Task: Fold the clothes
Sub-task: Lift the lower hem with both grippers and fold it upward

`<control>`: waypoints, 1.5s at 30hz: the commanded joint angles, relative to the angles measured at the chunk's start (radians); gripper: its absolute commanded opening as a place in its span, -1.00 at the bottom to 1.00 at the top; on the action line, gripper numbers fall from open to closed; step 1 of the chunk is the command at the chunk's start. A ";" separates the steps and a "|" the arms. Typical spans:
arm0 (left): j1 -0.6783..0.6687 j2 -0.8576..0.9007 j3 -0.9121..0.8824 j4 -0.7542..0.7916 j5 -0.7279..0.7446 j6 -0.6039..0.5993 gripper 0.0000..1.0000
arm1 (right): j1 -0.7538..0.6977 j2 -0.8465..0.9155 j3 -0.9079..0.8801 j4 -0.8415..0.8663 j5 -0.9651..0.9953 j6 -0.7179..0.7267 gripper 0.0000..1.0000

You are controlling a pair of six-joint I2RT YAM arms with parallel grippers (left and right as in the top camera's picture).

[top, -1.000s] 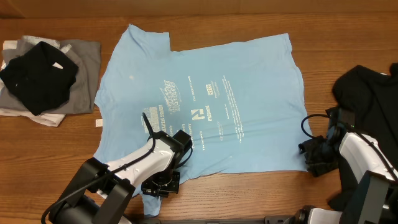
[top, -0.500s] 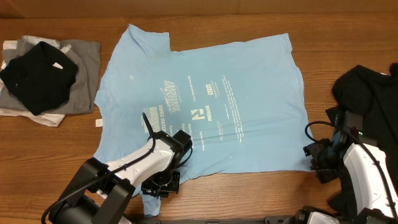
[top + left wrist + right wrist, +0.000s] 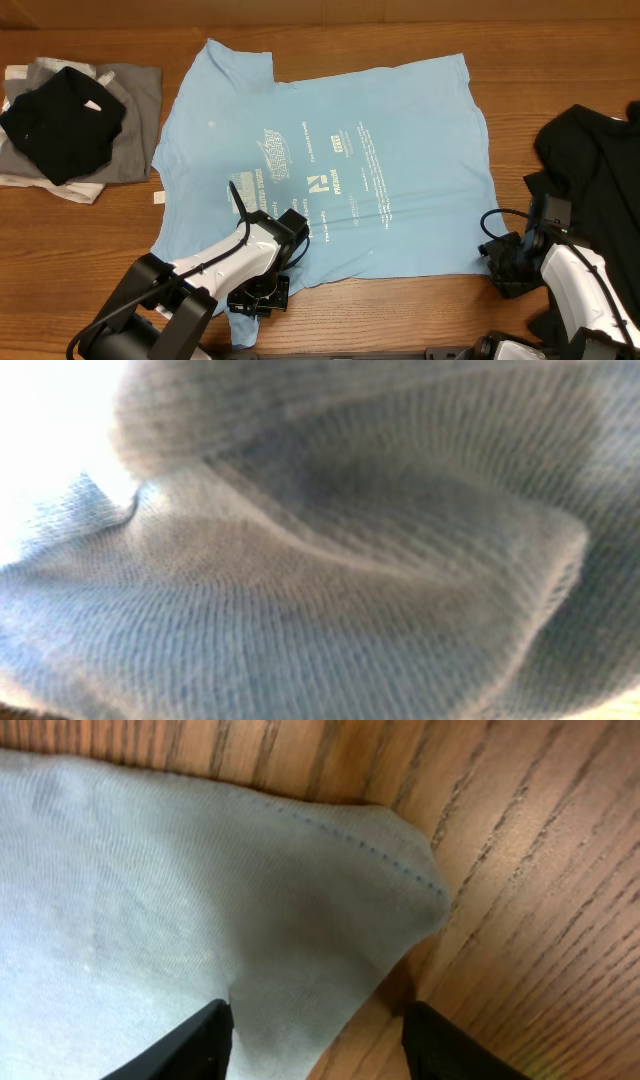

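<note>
T-shirt (image 3: 330,170), light blue with white print facing up, lies spread almost flat across the middle of the wooden counter (image 3: 100,250), collar end to the left, hem to the right. Down at its near-left sleeve sits the left tool (image 3: 258,295), right on top of the cloth. Its wrist camera is filled with blurred blue knit bunched up against the lens. That tool is closed, but its tips are buried in the fabric, so whether they actually pinch the sleeve cannot be told.

Over on the near-right, the right tool (image 3: 505,268) sits low at the shirt's near-right hem corner. From its wrist view both dark fingers (image 3: 200,1040) stand apart, one over the cloth, one over bare wood, with the stitched corner lying flat between them and nothing held.

A black garment (image 3: 590,150) lies crumpled at the far-right edge, clear of the shirt. At far left rests a folded pile (image 3: 60,120), black on grey on white.
</note>
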 commanded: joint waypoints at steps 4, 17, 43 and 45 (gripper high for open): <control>0.000 0.006 -0.016 0.038 0.013 -0.012 -0.92 | -0.007 0.003 -0.032 0.039 -0.020 0.021 0.15; 0.000 0.006 -0.002 -0.006 0.011 -0.010 -0.92 | -0.007 0.032 -0.036 0.065 -0.023 0.039 -0.92; -0.002 0.005 0.431 -0.272 -0.234 0.007 -0.92 | -0.007 0.032 0.206 0.175 -0.045 0.093 -0.93; -0.002 0.005 0.451 -0.273 -0.270 0.007 -0.91 | -0.006 0.032 0.206 0.224 -0.064 0.108 -0.93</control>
